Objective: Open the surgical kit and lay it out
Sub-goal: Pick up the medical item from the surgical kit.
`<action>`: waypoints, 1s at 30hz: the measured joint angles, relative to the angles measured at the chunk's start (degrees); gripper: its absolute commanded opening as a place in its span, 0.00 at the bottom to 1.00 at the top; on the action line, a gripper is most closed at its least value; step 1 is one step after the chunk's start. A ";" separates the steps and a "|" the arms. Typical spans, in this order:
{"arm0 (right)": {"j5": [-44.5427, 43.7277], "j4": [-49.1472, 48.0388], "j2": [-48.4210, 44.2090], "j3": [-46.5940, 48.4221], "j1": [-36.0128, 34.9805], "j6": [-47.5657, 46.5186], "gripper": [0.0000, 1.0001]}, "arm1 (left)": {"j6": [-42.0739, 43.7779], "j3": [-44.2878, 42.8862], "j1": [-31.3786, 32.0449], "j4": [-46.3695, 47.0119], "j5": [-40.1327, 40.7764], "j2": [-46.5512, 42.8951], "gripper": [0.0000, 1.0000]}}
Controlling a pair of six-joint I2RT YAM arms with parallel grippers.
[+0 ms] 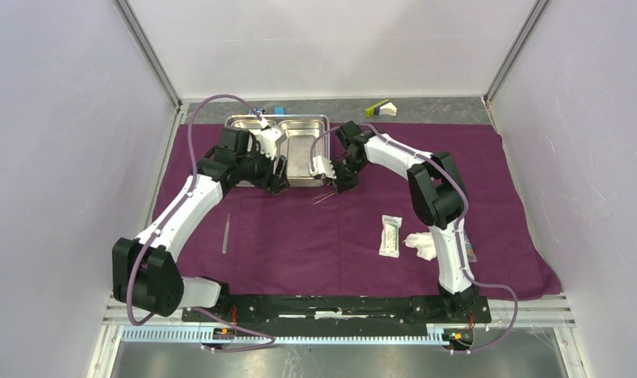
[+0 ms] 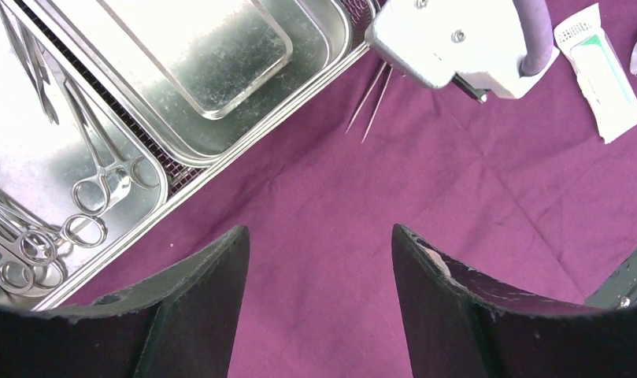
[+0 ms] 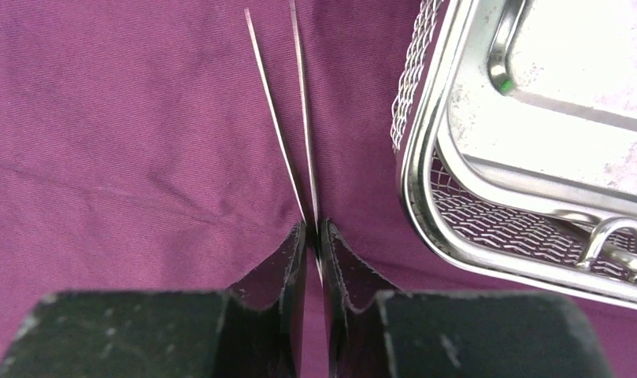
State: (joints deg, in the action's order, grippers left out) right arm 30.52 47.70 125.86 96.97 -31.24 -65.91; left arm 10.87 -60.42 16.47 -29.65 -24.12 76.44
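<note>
Purple cloth [image 1: 299, 236] covers the table. R claw [image 3: 313, 236] pinches thin tweezers [image 3: 302, 118], tips pointing out over the cloth just beside the steel tray [image 3: 425, 197], prob. to lay them out separately. L claw [image 2: 320, 232] hangs spread nearby, w/ nothing inside.

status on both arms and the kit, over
Right gripper: jaws shut on tweezers beside steel tray. Left gripper: jaws open, empty, over purple cloth. Nothing in the way.
</note>
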 measured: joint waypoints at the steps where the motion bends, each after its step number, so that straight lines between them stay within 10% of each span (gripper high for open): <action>1: -0.22 0.02 0.00 0.00 -0.15 -0.13 0.14 | 0.00 -0.13 0.00 -0.02 -0.02 0.04 0.73; 30: 11.32 -2.25 -11.69 -7.08 0.44 9.79 0.00 | -2.51 -2.75 -7.39 5.44 -8.98 1.75 0.80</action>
State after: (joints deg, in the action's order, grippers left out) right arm 41.85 45.45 114.17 89.89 -30.81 -56.12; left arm 8.36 -63.18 9.08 -24.21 -33.10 78.19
